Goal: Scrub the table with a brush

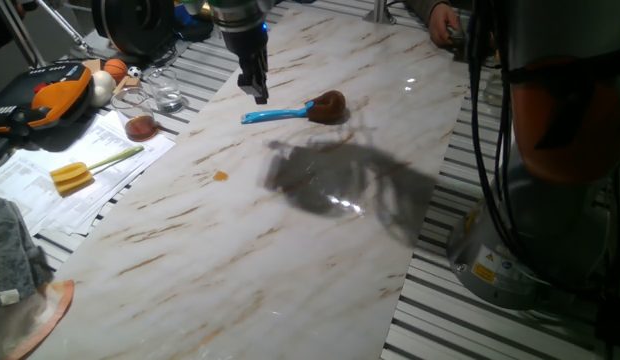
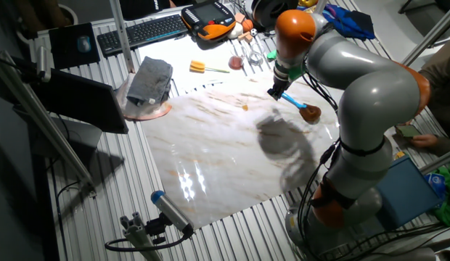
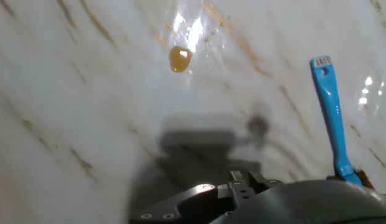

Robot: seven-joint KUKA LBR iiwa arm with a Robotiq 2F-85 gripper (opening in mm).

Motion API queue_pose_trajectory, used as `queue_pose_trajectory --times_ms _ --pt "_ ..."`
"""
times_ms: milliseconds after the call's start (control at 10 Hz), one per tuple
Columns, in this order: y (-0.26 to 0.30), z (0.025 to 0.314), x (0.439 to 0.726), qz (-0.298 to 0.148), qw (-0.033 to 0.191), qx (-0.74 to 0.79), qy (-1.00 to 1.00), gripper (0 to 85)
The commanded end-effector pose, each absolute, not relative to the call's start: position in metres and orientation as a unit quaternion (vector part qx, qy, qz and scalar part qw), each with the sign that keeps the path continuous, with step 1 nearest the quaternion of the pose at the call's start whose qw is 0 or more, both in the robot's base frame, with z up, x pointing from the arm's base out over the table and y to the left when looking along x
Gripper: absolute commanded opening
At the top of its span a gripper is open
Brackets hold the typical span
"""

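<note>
The brush (image 1: 280,114) lies flat on the white marble-look table (image 1: 290,260), its blue handle pointing left and its brown bristle head (image 1: 328,106) to the right. My gripper (image 1: 257,93) hangs well above the table near the handle's free end, holding nothing, with its jaws slightly open. In the other fixed view the gripper (image 2: 274,93) is just left of the brush (image 2: 303,107). The hand view shows the blue handle (image 3: 330,112) at the right, apart from the gripper (image 3: 243,184). A small orange spot (image 3: 180,58) sits on the table.
On the slatted surface left of the slab lie a yellow-headed tool (image 1: 75,176), papers, glass vessels (image 1: 162,92) and an orange pendant (image 1: 52,92). A grey cloth (image 2: 151,80) sits at the slab's corner. A person's hand (image 1: 445,22) is at the far edge.
</note>
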State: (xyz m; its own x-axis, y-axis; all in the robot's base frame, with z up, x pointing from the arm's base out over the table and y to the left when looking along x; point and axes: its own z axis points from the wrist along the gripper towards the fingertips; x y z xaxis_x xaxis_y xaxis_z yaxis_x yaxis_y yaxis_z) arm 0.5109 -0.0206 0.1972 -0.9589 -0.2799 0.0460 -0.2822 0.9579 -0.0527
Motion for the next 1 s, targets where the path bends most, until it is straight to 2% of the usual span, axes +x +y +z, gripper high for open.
queue_pose_trajectory --times_ms 0,200,500,600,900 --pt "-0.02 0.197 0.511 0.035 0.018 0.14 -0.989 34.0" --pt "-0.02 0.197 0.511 0.03 0.014 0.15 -0.988 34.0" --pt "-0.075 0.179 0.545 0.01 0.014 0.195 -0.981 34.0" --pt "-0.088 0.172 0.554 0.014 0.017 0.208 -0.978 51.0" --pt "-0.123 0.15 0.566 0.026 0.009 0.215 -0.976 51.0"
